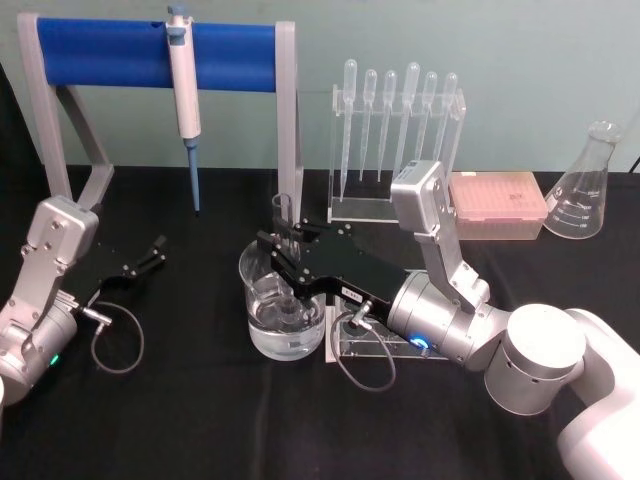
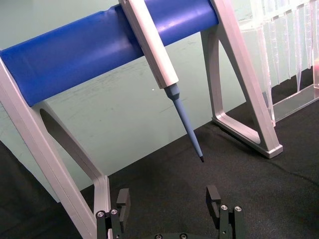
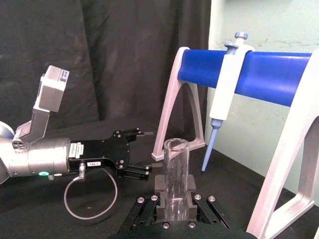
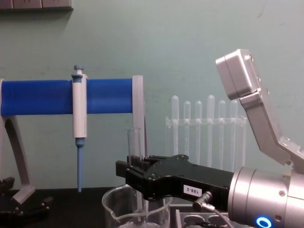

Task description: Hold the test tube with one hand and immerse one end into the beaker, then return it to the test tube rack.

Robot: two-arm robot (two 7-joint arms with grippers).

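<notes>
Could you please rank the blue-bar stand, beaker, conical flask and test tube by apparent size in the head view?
1. The blue-bar stand.
2. The beaker and conical flask look alike; the flask is farther off, so tied.
3. The test tube, held by the right tool.

Open space left of beaker (image 1: 268, 338), pipettor (image 1: 184, 85) possibly close

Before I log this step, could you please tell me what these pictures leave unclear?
How deep the clear glass test tube dips: in the head view the black right gripper covers it; in the chest view the bottom edge cuts the wide glass beaker.
Clear test tube rack: in the head view the right arm overlaps it.
The left gripper is parked at the left.
</notes>
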